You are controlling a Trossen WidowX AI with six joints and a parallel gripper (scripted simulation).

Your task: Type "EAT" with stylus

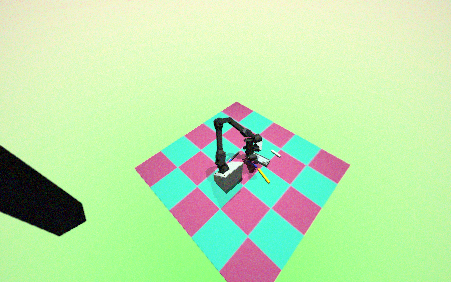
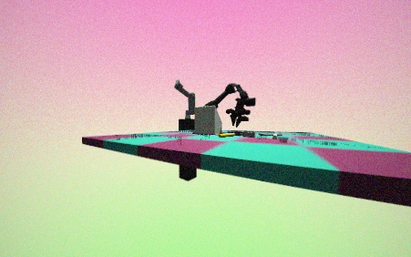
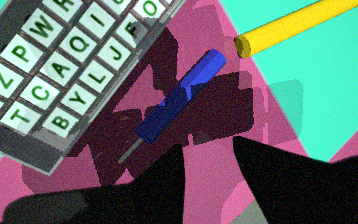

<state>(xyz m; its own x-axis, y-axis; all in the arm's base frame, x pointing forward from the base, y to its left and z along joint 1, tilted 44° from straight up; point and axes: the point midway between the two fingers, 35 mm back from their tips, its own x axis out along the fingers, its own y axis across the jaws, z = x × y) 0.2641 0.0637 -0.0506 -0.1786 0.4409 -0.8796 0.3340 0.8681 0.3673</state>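
Note:
The blue stylus (image 3: 182,95) with its thin grey tip lies on the table in the wrist view, beside the keyboard. My gripper (image 1: 251,168) (image 2: 235,126) (image 3: 207,147) is partly open and empty above the table. The stylus lies ahead of the fingertips in the wrist view, not between them. The keyboard (image 1: 262,160) (image 3: 55,150) is a grey tray of white keys with green letters, at the upper left of the wrist view. Its A key (image 3: 61,69) and T key (image 3: 20,119) show. I cannot make out the E key.
A yellow cylinder (image 1: 264,175) (image 2: 227,135) (image 3: 300,25) lies near the stylus's blue end. A short white stick (image 1: 275,153) lies beyond the keyboard. A grey box (image 1: 229,179) (image 2: 207,119) stands by the arm's base. A grey jointed shape (image 2: 190,102) stands behind the box.

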